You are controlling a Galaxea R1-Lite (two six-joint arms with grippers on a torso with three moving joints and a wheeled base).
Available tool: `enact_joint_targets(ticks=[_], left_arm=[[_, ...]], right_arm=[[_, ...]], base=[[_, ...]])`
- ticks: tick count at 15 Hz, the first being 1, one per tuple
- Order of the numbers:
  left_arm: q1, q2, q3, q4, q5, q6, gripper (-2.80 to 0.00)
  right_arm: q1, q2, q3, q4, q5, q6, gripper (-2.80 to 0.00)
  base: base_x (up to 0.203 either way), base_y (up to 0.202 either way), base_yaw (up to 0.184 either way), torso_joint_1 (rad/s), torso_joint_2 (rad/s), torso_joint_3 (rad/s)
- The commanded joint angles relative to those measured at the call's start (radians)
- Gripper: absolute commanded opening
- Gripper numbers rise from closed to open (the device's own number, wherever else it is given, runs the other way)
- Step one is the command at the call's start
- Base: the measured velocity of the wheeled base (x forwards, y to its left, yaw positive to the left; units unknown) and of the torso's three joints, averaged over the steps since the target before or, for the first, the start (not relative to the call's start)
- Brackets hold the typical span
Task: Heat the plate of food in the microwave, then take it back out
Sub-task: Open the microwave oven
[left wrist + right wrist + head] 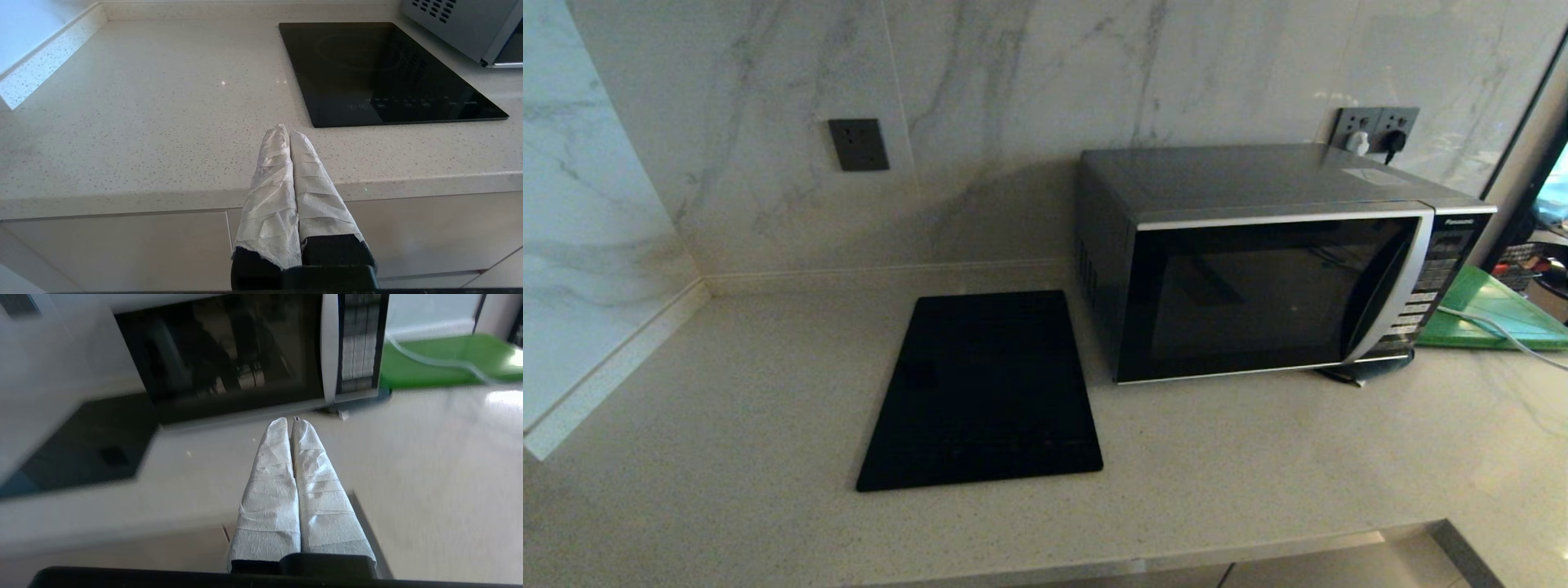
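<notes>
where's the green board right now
In the head view the green board lies on the countertop at the far right, just beside the microwave button panel, with a white cable across it.

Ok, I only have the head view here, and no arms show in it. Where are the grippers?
Observer: The right gripper is shut and points at the microwave door from near the counter front edge.
Operator: And the left one?
Observer: The left gripper is shut too, at the counter edge, with the slab ahead of it and to one side.
Operator: Any plate in the wrist views?
Observer: No, neither wrist view shows a plate.
</notes>
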Motion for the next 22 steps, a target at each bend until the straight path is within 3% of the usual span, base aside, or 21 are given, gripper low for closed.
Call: enact_joint_targets(ticks=[1, 4, 8, 13, 15, 20, 22], left_arm=[[0.000, 0.000, 0.000, -0.001, 0.000, -0.001, -2.80], [0.000, 0.000, 0.000, -0.001, 0.000, -0.001, -2.80], [0.000, 0.000, 0.000, -0.001, 0.001, -0.001, -2.80], [0.000, 0.000, 0.000, -0.001, -0.001, -0.001, -2.80], [0.000, 0.000, 0.000, -0.001, -0.001, -0.001, -2.80], [0.000, 0.000, 0.000, -0.001, -0.001, -0.001, -2.80], [0.000, 0.000, 0.000, -0.001, 0.000, -0.001, -2.80]], right_arm=[[-0.001, 0.223, -0.153, 0.007, -0.003, 0.009, -2.80], [-0.005, 0.462, -0.329, 0.010, -0.058, 0.013, -2.80], [-0.007, 0.771, -0.570, 0.011, -0.254, 0.013, -2.80], [-0.006, 1.048, -0.690, -0.004, -0.670, -0.024, -2.80], [0.005, 1.109, -0.652, -0.106, -0.767, -0.069, -2.80], [0.078, 1.277, -0.474, -0.622, -0.894, -0.273, -2.80], [0.100, 1.352, -0.467, -0.657, -0.932, -0.285, -2.80]], base=[[0.000, 0.000, 0.000, 0.000, 0.00, 0.000], [0.000, 0.000, 0.000, 0.000, 0.00, 0.000], [0.000, 0.000, 0.000, 0.000, 0.00, 0.000], [0.000, 0.000, 0.000, 0.000, 0.00, 0.000], [0.000, 0.000, 0.000, 0.000, 0.00, 0.000], [0.000, 0.000, 0.000, 0.000, 0.00, 0.000], [0.000, 0.000, 0.000, 0.000, 0.00, 0.000]])
